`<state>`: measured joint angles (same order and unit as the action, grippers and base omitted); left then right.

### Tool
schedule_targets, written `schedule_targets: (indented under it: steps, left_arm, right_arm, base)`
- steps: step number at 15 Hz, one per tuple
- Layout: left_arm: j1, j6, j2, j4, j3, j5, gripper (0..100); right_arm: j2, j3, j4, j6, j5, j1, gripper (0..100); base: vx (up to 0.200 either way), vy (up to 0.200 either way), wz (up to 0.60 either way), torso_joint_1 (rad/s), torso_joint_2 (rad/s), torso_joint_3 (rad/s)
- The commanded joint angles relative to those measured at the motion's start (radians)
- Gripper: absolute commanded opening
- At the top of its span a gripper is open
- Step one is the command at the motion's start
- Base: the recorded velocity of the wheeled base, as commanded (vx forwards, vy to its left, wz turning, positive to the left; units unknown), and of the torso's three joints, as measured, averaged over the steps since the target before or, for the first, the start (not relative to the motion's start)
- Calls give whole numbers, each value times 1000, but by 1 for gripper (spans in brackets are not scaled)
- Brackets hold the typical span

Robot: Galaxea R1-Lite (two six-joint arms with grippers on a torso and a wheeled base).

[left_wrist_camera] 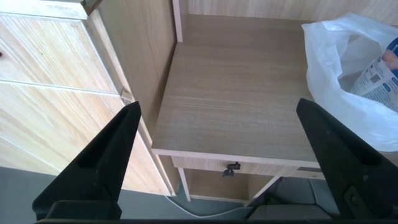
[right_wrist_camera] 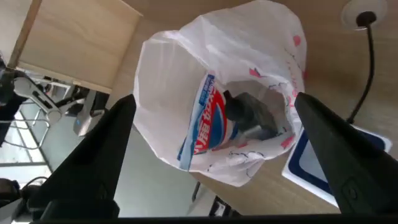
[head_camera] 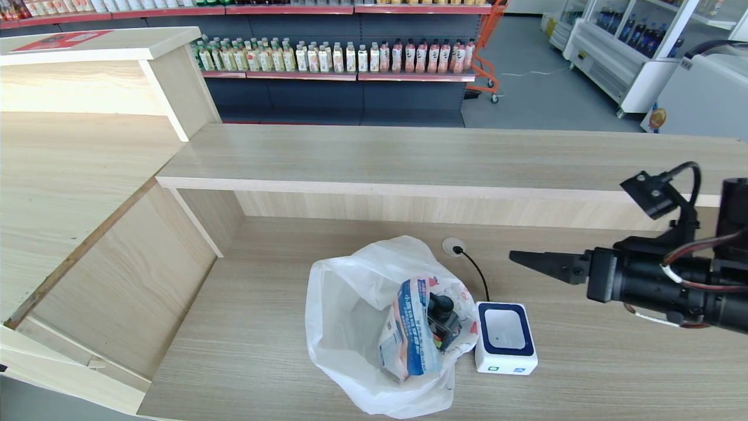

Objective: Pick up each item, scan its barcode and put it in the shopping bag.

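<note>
Left gripper (left_wrist_camera: 219, 104), right gripper (head_camera: 517, 257): fingers apart, empty. Goods (head_camera: 409, 327) lie in the bag (head_camera: 342, 318); advise withdrawing without snagging its plastic.

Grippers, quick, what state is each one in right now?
Left gripper: open, fingers wide apart, holding nothing.
Right gripper: open, fingers wide apart, holding nothing.

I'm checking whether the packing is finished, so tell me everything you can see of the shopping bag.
The shopping bag is thin, white, translucent plastic with small red marks. It sits crumpled and slumped on the wooden counter, its mouth gaping upward. Inside lie a blue-and-white packet and a dark item. The bag's edge appears to touch the white, blue-framed scanner.
</note>
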<state>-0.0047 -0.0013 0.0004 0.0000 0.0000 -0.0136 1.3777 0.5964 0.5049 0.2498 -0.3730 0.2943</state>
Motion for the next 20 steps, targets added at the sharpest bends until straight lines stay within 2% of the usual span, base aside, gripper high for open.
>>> schedule_targets:
  steps: [1, 3, 4, 5, 7, 9, 10, 11, 20]
  left_arm:
    - [0, 1, 0, 0, 0, 0, 100]
    - [0, 0, 0, 0, 0, 0, 100]
    - [0, 0, 0, 0, 0, 0, 100]
    - [0, 0, 0, 0, 0, 0, 100]
    - [0, 0, 0, 0, 0, 0, 100]
    - [0, 0, 0, 0, 0, 0, 100]
    - [0, 0, 0, 0, 0, 0, 100]
    - [0, 0, 0, 0, 0, 0, 100]
    - [0, 0, 0, 0, 0, 0, 100]
  right_arm:
    - [-485, -369, -32, -138, 62, -228, 100]
    - [-809, -587, -91, -185, 161, -293, 100]
    - [-919, -596, -132, -187, 203, -296, 100]
    - [-1034, -596, -273, -188, 255, -290, 100]
    - [-1256, -596, -470, -207, 312, -291, 100]
    - [-1370, -589, -491, -248, 332, -288, 100]
    - [-1378, -596, -496, -268, 381, -290, 100]
    - [-1378, -596, -502, -227, 424, -290, 100]
    - [-1378, -596, -502, -195, 424, -293, 100]
  base:
    - [0, 0, 0, 0, 0, 0]
    - [0, 0, 0, 0, 0, 0]
    - [0, 0, 0, 0, 0, 0]
    - [0, 0, 0, 0, 0, 0]
    - [0, 0, 0, 0, 0, 0]
    - [0, 0, 0, 0, 0, 0]
    - [0, 0, 0, 0, 0, 0]
    - [0, 0, 0, 0, 0, 0]
    - [0, 0, 0, 0, 0, 0]
